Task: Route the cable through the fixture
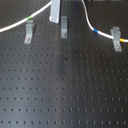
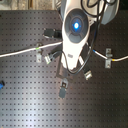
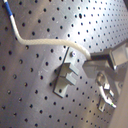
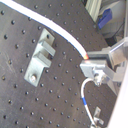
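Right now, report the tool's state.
Tool: shut on the cable, pinched at the fingertips beside a clip.

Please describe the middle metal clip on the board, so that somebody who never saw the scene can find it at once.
In the first exterior view, find the dark perforated board and the row of three small grey metal clips near its far edge. The middle clip stands just below the robot's pincer. Unlike the left clip and right clip, no cable reaches it.
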You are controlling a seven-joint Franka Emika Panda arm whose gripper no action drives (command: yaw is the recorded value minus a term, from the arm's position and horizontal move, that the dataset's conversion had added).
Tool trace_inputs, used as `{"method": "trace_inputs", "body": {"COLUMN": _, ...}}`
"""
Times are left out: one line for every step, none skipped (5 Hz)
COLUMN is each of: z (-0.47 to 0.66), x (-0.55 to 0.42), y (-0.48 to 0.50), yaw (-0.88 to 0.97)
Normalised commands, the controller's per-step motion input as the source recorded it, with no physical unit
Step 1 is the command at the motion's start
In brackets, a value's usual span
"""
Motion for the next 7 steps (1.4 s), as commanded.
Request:
{"method": "trace_inputs", "body": {"z": 0.23, "x": -0.169, "y": 0.042, "yaw": 0.0}}
{"method": "trace_inputs", "body": {"z": 0.38, "x": -0.256, "y": 0.089, "yaw": 0.0}}
{"method": "trace_inputs", "body": {"z": 0.3, "x": -0.159, "y": 0.119, "yaw": 0.0}}
{"method": "trace_inputs", "body": {"z": 0.25, "x": -0.185, "y": 0.072, "yaw": 0.0}}
{"method": "trace_inputs", "body": {"z": 0.18, "x": -0.288, "y": 0.088, "yaw": 0.0}}
{"method": "trace_inputs", "body": {"z": 0.31, "x": -0.284, "y": 0.096, "yaw": -0.06}}
{"method": "trace_inputs", "body": {"z": 0.27, "x": -0.077, "y": 0.061, "yaw": 0.0}}
